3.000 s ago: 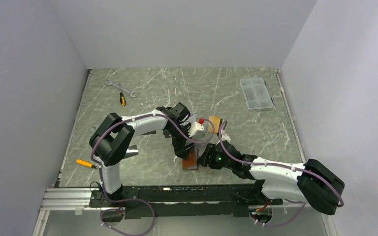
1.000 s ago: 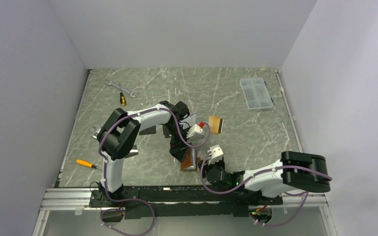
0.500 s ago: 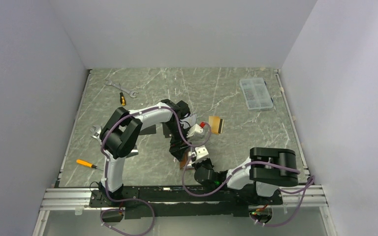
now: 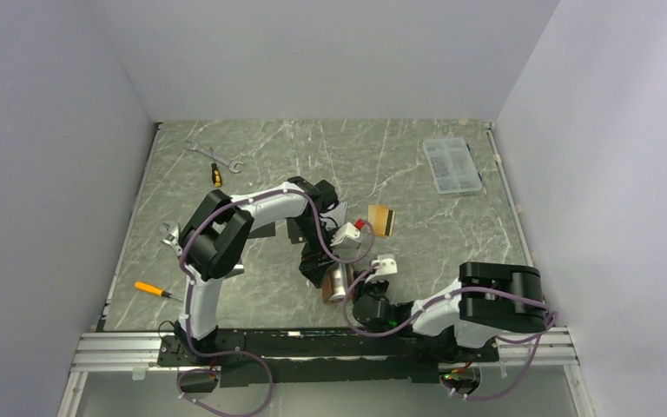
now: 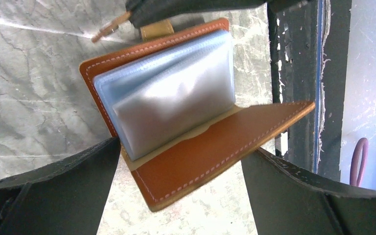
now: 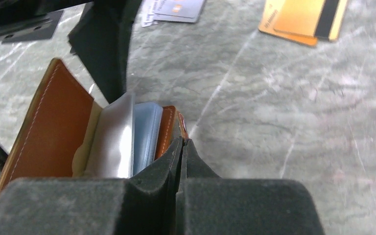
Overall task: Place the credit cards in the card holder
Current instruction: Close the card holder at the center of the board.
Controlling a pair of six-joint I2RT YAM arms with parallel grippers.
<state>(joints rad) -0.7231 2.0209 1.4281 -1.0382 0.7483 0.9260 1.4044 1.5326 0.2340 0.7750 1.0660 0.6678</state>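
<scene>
We see the card holder (image 5: 176, 98) lying open on the marble table (image 4: 452, 234) near its front edge, clear sleeves fanned up. Our left gripper (image 5: 178, 152) stands wide apart astride it; our right gripper (image 6: 180, 147) is pressed together at its edge. An orange card (image 6: 303, 17) and a silver-grey card (image 6: 174, 9) lie beyond.

Small print marks a silver-grey card (image 6: 176, 10) and an orange card (image 6: 298, 17); none of it is legible.
</scene>
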